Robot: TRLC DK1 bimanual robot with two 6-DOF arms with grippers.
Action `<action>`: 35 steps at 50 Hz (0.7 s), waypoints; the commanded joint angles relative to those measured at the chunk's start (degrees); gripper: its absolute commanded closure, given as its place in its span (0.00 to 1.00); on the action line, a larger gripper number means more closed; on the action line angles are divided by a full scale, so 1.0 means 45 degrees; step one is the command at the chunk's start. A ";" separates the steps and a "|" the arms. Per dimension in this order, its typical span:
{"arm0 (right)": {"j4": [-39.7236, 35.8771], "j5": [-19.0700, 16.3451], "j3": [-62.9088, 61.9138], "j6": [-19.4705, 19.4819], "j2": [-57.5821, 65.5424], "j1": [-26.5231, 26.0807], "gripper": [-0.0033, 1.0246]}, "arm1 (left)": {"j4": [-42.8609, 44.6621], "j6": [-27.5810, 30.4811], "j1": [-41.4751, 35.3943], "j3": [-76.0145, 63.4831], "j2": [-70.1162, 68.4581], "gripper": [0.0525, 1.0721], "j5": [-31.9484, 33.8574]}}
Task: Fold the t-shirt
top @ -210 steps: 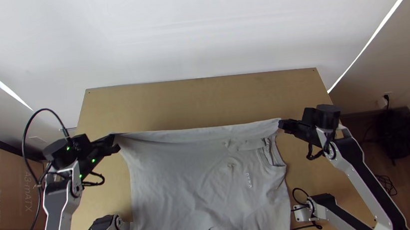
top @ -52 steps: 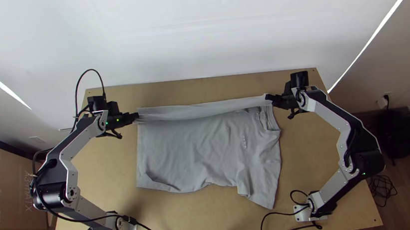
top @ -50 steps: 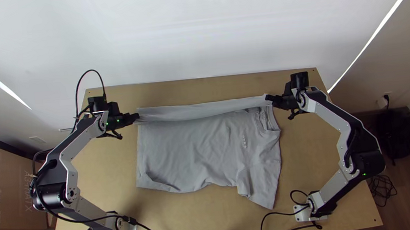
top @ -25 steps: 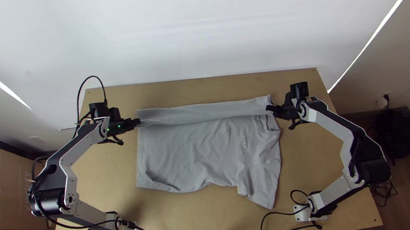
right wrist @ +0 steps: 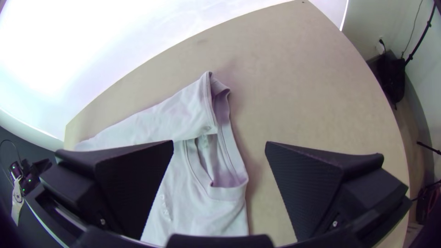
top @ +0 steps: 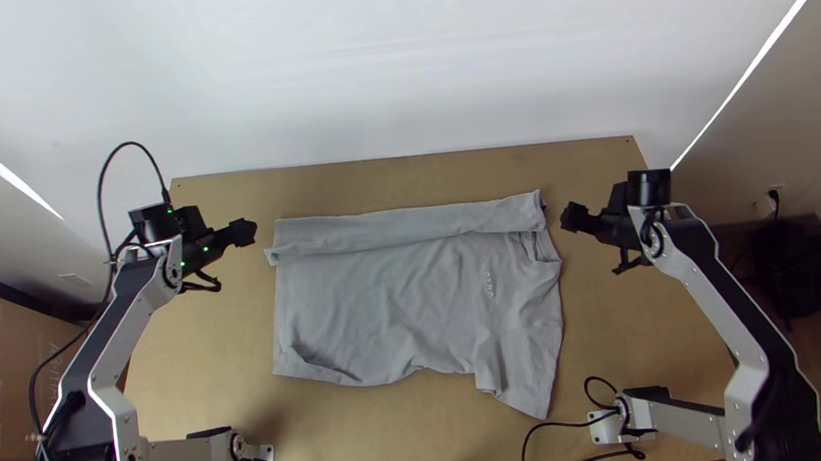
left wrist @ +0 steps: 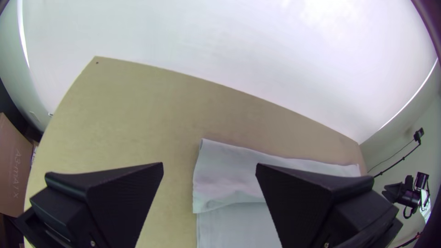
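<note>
Found grey t-shirt flat on the table, mid-frame in the top view, with long axis running left to right, collar toward the right and folded-over band along the upper edge. Placed left gripper just off the band's left end, right gripper just off its right end, so roughly parallel to that long axis taken together; too even to call one nearer to the band. Read both sets of jaws as wide open, gripping nothing. Judge next fold to call for the lower edge, well down the frame from both; for the sleeve at lower right, rate right gripper nearer. Advise passing wide of the cloth's sides, or risk dragging the band loose. Compared with 0.5 s ago: see both grippers backed outward from the band's ends, toward left and right of frame; band left lying in place, lower edge and sleeve unchanged.
</note>
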 commanded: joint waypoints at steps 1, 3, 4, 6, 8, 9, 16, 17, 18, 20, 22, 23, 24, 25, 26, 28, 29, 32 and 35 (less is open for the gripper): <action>-0.1461 -0.0032 -0.0257 0.0268 -0.1019 -0.0123 0.04 | -0.0750 0.0269 0.0066 -0.0269 -0.1253 0.04 0.0222; -0.2184 -0.0051 -0.0160 0.0268 -0.1195 -0.0143 0.04 | -0.1140 0.0582 0.0066 -0.0288 -0.1605 0.04 0.0320; -0.2574 -0.0051 -0.0121 0.0268 -0.1254 -0.0143 0.04 | -0.1355 0.0738 0.0047 -0.0308 -0.1761 0.04 0.0378; -0.3238 -0.0110 -0.0121 0.0249 -0.1390 -0.0143 0.04 | -0.1921 0.1187 -0.0070 -0.0327 -0.2093 0.04 0.0437; -0.3648 -0.0110 -0.0121 0.0210 -0.1508 -0.0201 0.04 | -0.2410 0.1636 -0.0188 -0.0405 -0.2386 0.04 0.0437; -0.3902 -0.0188 -0.0140 0.0171 -0.1547 -0.0240 0.05 | -0.2605 0.1890 -0.0246 -0.0464 -0.2503 0.04 0.0437; -0.5816 -0.2571 -0.0257 -0.0181 -0.1058 -0.0963 0.05 | -0.4597 0.3726 -0.0383 -0.0855 -0.2992 0.04 0.0437; -0.6148 -0.2708 -0.0238 -0.0220 -0.0941 -0.0963 0.05 | -0.5027 0.4058 -0.0402 -0.0874 -0.3011 0.04 0.0437; -0.6402 -0.2727 -0.0238 -0.0318 -0.0844 -0.0963 0.05 | -0.5418 0.4351 -0.0402 -0.0913 -0.3031 0.04 0.0437; -0.6793 -0.2766 -0.0277 -0.0533 -0.0648 -0.0982 0.05 | -0.5984 0.4644 -0.0402 -0.0952 -0.3128 0.04 0.0437; -0.7066 -0.2864 -0.0335 -0.0650 -0.0492 -0.1021 0.05 | -0.6550 0.5074 -0.0481 -0.1030 -0.3265 0.04 0.0437; -0.7164 -0.2864 -0.0414 -0.0806 -0.0414 -0.1041 0.05 | -0.6824 0.5308 -0.0559 -0.1089 -0.3363 0.04 0.0437; -0.7262 -0.2883 -0.0472 -0.0884 -0.0375 -0.1119 0.05 | -0.6961 0.5465 -0.0598 -0.1187 -0.3499 0.04 0.0437; -0.7320 -0.2922 -0.0550 -0.0982 -0.0297 -0.1158 0.05 | -0.7019 0.5601 -0.0617 -0.1304 -0.3656 0.04 0.0437; -0.7437 -0.2981 -0.0609 -0.1099 -0.0219 -0.1178 0.05 | -0.7039 0.5718 -0.0617 -0.1441 -0.3812 0.04 0.0417; -0.7691 -0.3040 -0.0707 -0.1294 -0.0023 -0.1236 0.07 | -0.7253 0.6031 -0.0754 -0.1655 -0.4046 0.04 0.0417; -0.7769 -0.3040 -0.0765 -0.1392 0.0055 -0.1236 0.09 | -0.7488 0.6168 -0.0813 -0.1733 -0.4124 0.04 0.0417; -0.7926 -0.3059 -0.1019 -0.1646 0.0270 -0.1236 0.15 | -0.8035 0.6578 -0.1047 -0.1948 -0.4496 0.05 0.0398; -0.7906 -0.3040 -0.1390 -0.1919 0.0426 -0.1236 0.16 | -0.8484 0.6949 -0.1242 -0.2183 -0.4730 0.05 0.0398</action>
